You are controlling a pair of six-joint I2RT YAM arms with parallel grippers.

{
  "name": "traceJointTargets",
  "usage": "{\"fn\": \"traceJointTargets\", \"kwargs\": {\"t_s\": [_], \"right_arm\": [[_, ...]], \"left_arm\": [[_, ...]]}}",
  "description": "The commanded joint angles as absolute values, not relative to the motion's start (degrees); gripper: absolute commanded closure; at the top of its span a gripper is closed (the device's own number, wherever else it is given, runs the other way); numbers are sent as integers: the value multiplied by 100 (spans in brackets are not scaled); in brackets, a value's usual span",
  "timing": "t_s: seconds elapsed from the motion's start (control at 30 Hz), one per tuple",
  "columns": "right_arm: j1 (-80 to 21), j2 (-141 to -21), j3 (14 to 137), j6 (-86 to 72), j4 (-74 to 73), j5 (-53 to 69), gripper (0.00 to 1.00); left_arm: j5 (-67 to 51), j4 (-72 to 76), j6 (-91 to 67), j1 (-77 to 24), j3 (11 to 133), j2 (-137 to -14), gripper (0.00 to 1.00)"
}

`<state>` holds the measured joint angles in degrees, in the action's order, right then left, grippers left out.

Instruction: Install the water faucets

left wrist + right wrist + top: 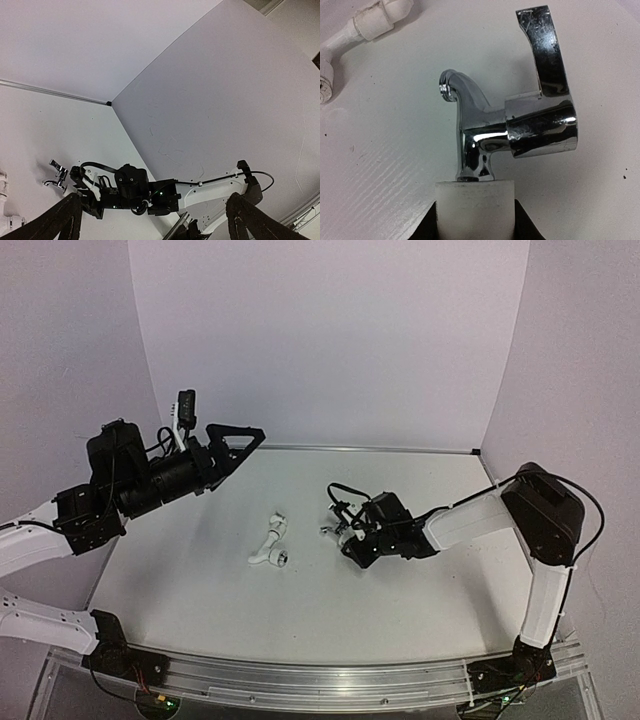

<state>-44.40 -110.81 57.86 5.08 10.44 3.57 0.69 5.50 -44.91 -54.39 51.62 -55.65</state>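
The chrome water faucet (490,125), with its lever handle (545,50) pointing up, stands with its stem in a short white plastic fitting (475,205). My right gripper (475,222) is shut on that fitting, low over the table (420,480) right of centre, and the faucet (331,529) points left from it. From the left wrist view the faucet (56,177) shows at the tip of the right arm. My left gripper (238,453) hangs open and empty, high at the left, well away from the faucet.
A longer white bent pipe piece (269,544) with a metal-ringed end lies on the table just left of the faucet; it also shows top left in the right wrist view as the pipe (365,27). White walls close the back and sides.
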Motion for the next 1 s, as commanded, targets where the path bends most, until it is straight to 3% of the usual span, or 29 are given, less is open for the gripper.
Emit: {"fn": "traceJointTargets", "kwargs": {"t_s": [0.0, 0.17, 0.33, 0.7, 0.9, 0.97], "right_arm": [[-4550, -11120, 5556, 454, 2226, 1, 88], [-4551, -11096, 5364, 394, 2361, 182, 66], [-4551, -11135, 5288, 389, 2411, 125, 61], [-4596, -10960, 5138, 323, 2404, 78, 35], [-4599, -10596, 5142, 248, 2176, 31, 5], [-4600, -10387, 5143, 269, 2022, 41, 2]], "left_arm": [[153, 640, -4467, -5430, 5235, -5381, 0], [200, 622, -4470, -5430, 5219, -5396, 0], [204, 595, -4444, -5432, 5285, -5503, 0], [255, 445, -4430, -5432, 5385, -5531, 0], [255, 173, -4431, -5432, 5544, -5607, 0], [269, 36, -4430, -5432, 5605, -5623, 0]]}}
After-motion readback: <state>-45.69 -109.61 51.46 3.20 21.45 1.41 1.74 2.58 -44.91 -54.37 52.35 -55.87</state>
